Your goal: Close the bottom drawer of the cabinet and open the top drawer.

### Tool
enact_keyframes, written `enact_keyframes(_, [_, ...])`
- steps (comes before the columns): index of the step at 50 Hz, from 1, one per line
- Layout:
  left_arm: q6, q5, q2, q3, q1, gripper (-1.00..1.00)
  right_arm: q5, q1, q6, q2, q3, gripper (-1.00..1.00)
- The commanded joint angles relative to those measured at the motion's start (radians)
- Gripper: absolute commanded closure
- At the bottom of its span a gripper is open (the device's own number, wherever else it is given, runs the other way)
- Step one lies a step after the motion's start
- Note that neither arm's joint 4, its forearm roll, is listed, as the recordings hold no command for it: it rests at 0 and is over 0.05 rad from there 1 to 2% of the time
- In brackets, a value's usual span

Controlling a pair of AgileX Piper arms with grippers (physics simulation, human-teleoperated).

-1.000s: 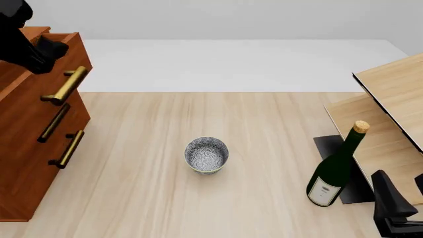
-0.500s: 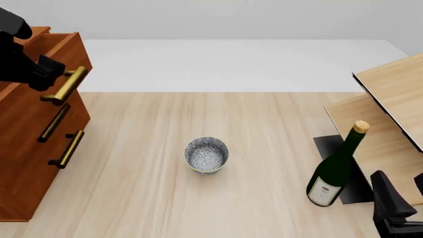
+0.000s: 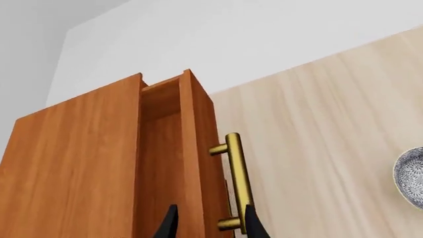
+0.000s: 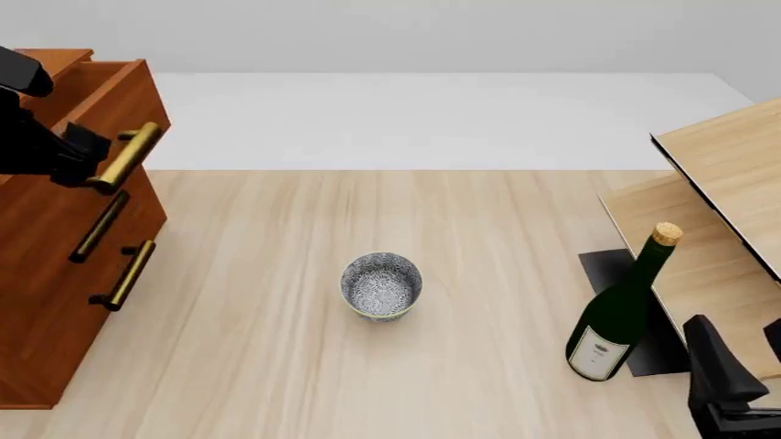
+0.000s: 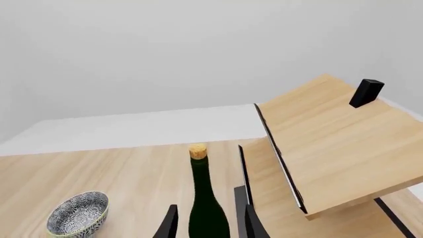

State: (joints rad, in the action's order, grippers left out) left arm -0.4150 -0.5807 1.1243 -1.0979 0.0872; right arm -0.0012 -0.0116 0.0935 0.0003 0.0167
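Over on the left of the desk (image 4: 488, 302), the cabinet (image 4: 49, 302) has its top drawer (image 4: 91, 101) pulled out; left fingers (image 3: 250, 223) are apart beside its handle (image 4: 124, 155). Right fingers (image 5: 246, 218) are apart too.

We are looking along the left gripper (image 3: 209, 223), its jaws standing apart around the lower end of the brass handle (image 3: 235, 181) of the top drawer (image 3: 193, 163), which is jutting out from the cabinet (image 3: 73, 168) above the pale wooden surface (image 3: 324, 139).
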Motion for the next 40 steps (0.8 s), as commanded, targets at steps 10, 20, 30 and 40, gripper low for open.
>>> enact_keyframes(10, [0.103, 0.014, 0.009, 0.022, 0.014, -1.00, -0.001, -0.005, -0.006, 0.000, -0.002, -1.00])
enact_keyframes(20, [0.112, 0.032, 0.003, 0.049, 0.028, -1.00, -0.001, -0.005, -0.008, 0.000, -0.003, -1.00])
enact_keyframes(30, [0.127, 0.040, 0.006, 0.059, 0.026, -1.00, -0.001, -0.004, -0.009, 0.000, -0.002, -1.00])
enact_keyframes(40, [0.141, 0.049, 0.008, 0.072, 0.029, -1.00, 0.000, -0.005, -0.009, 0.000, -0.002, -1.00])
